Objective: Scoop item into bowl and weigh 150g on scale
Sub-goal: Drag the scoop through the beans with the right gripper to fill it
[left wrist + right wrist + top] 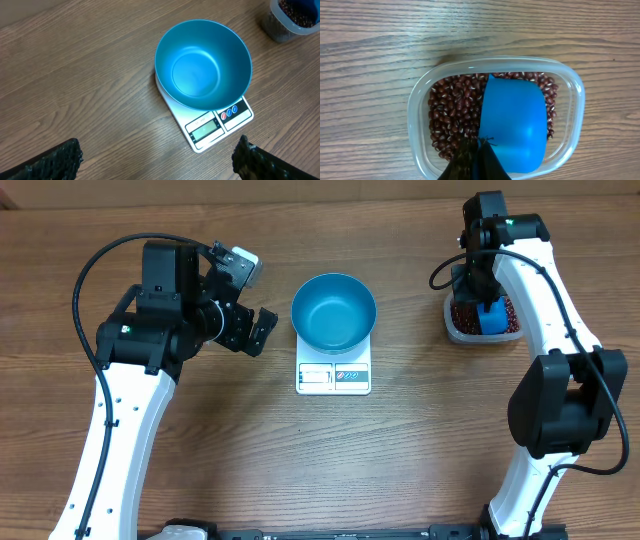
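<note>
1. We see the blue bowl (334,311) standing on the white scale (333,375). It covers the far part of the scale, so only the display and buttons show along the near edge. The bowl looks empty, and the display is too small for us to read.
2. The beans (452,110) lie in a clear plastic tub (417,100) on the wooden table (220,470), well to the right of the scale.
3. Our right gripper (476,161) hangs over the tub. Its fingers are pressed together on the near edge of a blue scoop (516,125), which sits in the tub on top of the beans.
4. Our left gripper (157,162) hovers to the left of the scale and apart from it. Its jaws are spread wide and hold nothing.
</note>
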